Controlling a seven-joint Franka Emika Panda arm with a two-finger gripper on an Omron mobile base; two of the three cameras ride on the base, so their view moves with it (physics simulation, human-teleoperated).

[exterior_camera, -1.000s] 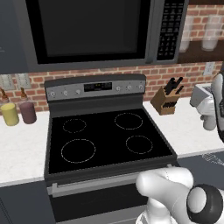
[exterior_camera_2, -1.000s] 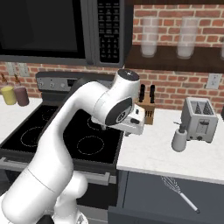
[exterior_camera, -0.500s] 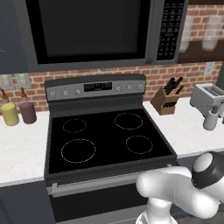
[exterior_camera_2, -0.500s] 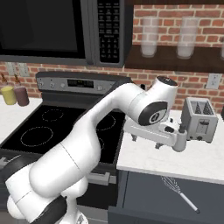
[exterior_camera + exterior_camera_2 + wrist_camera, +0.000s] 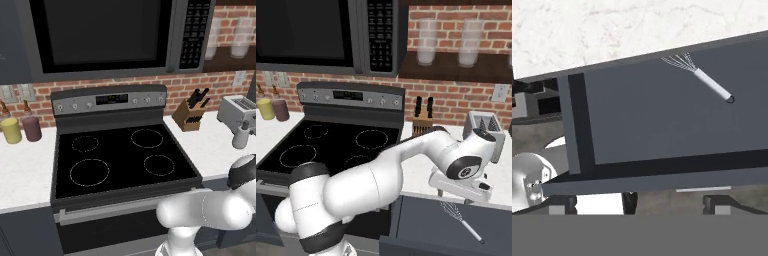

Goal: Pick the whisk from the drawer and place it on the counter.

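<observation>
Hand view: whisk [image 5: 701, 77] lies flat in the open drawer [image 5: 662, 115], upper right of frame, head near the tabletop [image 5: 612, 25] edge. Likely light, wires springy; grip the stiff handle. Claw state: cannot tell.

Black glass stovetop [image 5: 122, 160] centre. White speckled counter [image 5: 212, 147] right: wooden knife block [image 5: 190, 114] near back edge, silver toaster [image 5: 239, 114] at right edge. White arm [image 5: 210, 212] lower right.

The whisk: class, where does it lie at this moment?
The whisk lies in the open drawer, in the hand view near the back edge under the counter; in the right base view it lies lower right, below the arm's hand.
</observation>
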